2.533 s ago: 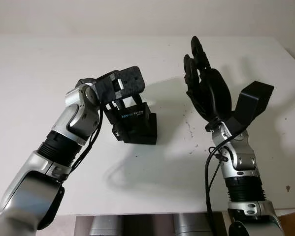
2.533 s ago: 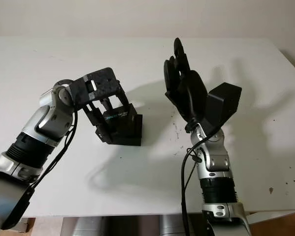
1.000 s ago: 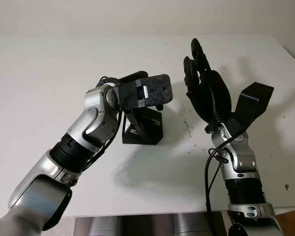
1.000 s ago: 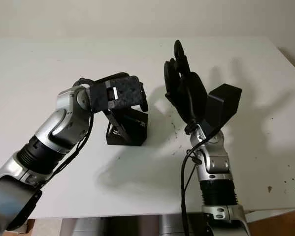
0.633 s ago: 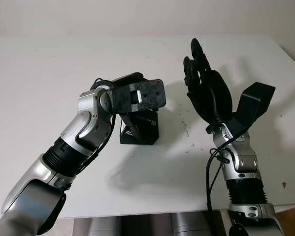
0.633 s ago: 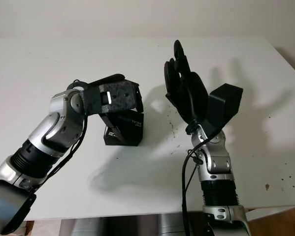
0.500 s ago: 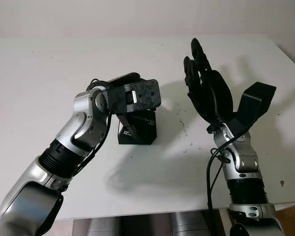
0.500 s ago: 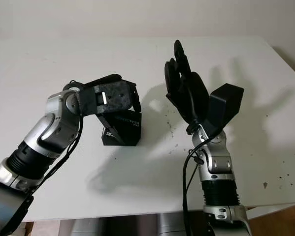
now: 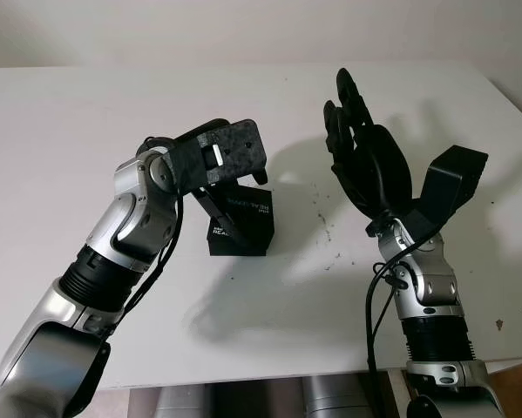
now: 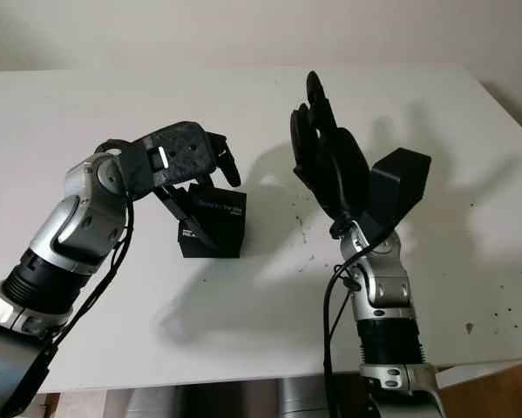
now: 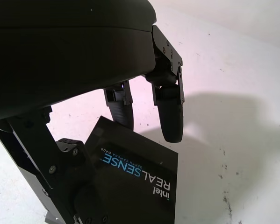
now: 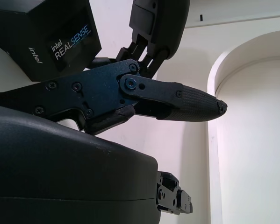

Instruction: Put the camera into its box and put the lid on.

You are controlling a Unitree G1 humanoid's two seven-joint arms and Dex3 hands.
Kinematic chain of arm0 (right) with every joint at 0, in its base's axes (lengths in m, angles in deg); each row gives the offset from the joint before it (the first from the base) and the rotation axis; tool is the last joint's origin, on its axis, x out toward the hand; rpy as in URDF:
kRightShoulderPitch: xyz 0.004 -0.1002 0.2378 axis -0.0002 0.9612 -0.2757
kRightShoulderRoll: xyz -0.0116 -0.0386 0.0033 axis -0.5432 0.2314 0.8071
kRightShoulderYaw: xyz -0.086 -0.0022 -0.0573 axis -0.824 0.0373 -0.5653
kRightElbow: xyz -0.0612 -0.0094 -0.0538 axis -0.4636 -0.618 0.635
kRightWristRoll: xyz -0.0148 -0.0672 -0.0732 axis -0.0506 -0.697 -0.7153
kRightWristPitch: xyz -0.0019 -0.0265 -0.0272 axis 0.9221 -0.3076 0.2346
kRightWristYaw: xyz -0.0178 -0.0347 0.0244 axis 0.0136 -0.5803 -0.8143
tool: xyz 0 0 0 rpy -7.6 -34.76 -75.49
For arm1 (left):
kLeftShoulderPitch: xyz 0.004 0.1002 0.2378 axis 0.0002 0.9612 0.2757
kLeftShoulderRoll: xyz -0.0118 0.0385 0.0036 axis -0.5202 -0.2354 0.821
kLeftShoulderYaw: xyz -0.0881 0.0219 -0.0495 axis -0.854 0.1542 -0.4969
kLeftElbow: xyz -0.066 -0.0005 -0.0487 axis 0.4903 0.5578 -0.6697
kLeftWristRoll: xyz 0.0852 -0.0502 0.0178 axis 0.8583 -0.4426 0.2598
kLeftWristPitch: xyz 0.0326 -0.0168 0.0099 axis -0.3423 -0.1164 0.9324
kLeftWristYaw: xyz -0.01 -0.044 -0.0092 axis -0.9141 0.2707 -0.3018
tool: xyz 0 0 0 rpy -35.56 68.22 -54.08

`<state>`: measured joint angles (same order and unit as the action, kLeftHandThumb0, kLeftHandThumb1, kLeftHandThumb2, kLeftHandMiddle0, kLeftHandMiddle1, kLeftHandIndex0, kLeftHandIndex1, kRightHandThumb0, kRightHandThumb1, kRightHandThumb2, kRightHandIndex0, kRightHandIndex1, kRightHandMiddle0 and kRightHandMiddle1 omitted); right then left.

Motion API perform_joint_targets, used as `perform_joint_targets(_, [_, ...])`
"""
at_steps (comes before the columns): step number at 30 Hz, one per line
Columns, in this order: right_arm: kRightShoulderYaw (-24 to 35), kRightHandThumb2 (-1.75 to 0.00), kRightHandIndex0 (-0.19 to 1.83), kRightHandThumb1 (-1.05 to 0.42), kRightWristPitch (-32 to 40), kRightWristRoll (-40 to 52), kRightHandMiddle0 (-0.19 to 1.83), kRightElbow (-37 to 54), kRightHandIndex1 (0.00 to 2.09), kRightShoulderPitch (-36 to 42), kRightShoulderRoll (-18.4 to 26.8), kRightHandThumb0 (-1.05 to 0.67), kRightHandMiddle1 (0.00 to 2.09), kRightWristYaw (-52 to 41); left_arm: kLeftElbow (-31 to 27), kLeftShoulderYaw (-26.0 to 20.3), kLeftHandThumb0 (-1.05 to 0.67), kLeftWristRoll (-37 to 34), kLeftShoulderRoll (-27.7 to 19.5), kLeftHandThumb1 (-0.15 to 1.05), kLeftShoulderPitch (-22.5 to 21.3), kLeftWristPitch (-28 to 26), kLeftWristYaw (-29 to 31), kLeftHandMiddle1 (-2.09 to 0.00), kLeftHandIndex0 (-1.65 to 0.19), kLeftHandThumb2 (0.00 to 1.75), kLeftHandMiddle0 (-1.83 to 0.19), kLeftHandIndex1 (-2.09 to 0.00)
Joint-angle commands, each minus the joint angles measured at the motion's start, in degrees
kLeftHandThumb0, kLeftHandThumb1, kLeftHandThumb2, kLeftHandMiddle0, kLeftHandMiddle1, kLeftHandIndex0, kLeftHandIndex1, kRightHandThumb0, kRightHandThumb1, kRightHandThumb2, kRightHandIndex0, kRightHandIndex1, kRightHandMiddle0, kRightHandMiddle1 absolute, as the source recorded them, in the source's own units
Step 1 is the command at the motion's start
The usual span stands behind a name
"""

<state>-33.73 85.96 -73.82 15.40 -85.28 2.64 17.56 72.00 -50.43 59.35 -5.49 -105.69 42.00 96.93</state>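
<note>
White table (image 9: 86, 113), dark specks (image 9: 332, 235)

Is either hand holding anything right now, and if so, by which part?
The left hand sits over the black box with fingers down its sides; whether they grip it cannot be told. The right hand is open, raised above the table.
</note>
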Motion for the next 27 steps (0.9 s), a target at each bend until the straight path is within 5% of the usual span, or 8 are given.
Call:
perform_joint_targets(1, [0.0,-0.59,-0.19,-1.05,-0.3,0.0,-0.19,-0.3,0.0,-0.5,0.7,-0.71,0.0,-0.3,0.2,-1.7,-0.15,-0.2,-0.3,0.93,-2.1,0.8,-1.6,-1.42,-0.39,0.05,-0.48,-1.38])
perform_joint_targets(7, [0.1,-0.6,-0.19,-1.05,-0.7,-0.1,-0.19,-0.6,0.0,-0.6,0.7,-0.71,0.0,-0.6,0.1,-2.2,-0.17,-0.7,-0.9,0.91,-2.4,4.0,-3.3,-1.49,-0.4,0.05,-0.46,-1.48])
perform_joint_targets(17, [0.2,-0.59,-0.19,-1.05,0.0,0.2,-0.19,-0.3,0.0,-0.6,0.5,-0.72,0.0,-0.5,-0.6,-2.8,-0.13,-2.3,-0.2,0.93,-1.7,-1.9,-2.4,-1.39,-0.38,0.06,-0.53,-1.4])
perform_joint_targets(27, [0.3,-0.59,-0.19,-1.05,-0.2,0.3,-0.19,-0.4,0.0,-0.6,0.8,-0.71,0.0,-0.6,-2.3,-2.3,-0.1,-4.5,-0.5,0.91,0.7,-1.7,-2.5,-1.31,-0.39,0.05,-0.49,-1.37])
